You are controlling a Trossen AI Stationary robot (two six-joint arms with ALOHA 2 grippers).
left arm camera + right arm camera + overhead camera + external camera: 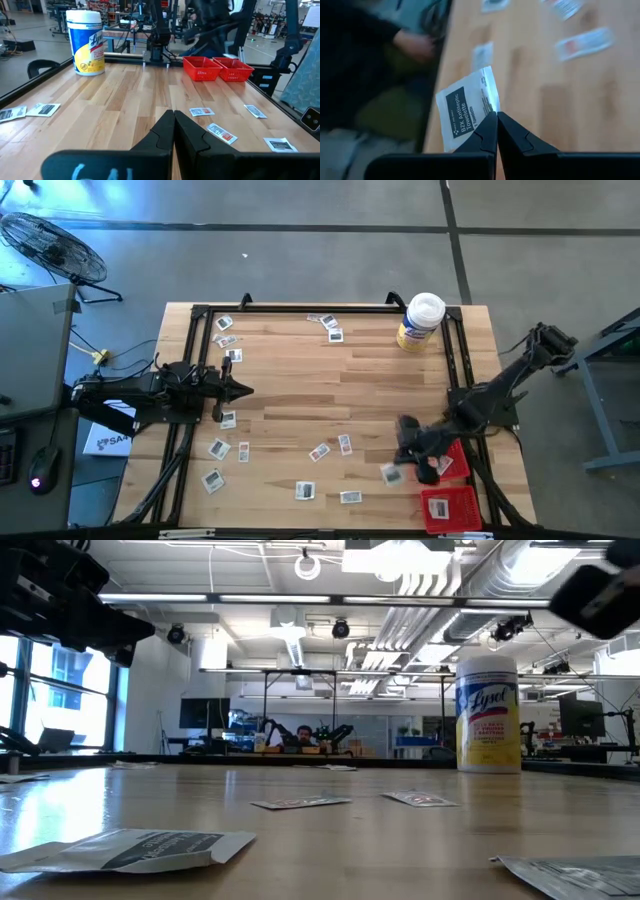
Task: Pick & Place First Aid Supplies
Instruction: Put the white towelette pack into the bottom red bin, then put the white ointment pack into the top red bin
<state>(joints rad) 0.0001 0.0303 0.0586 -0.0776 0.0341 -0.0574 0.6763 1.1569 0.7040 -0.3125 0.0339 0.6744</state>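
The first aid supplies are small white packets lying flat, scattered over the wooden table. My right gripper is over the near right part of the table, next to two red trays, and is shut on one white packet printed "BZK Antiseptic Towelette". My left gripper is shut and empty, held level above the table's left side. My right gripper pinches the packet's lower edge between its two fingertips, coming at it slanting down. The packet stands out beyond the fingertips, tilted, lifted clear of the table.
A yellow wipes jar with a white lid stands at the far right. The two red trays sit side by side at the near right corner. A black frame runs around the table. More packets lie near the left arm.
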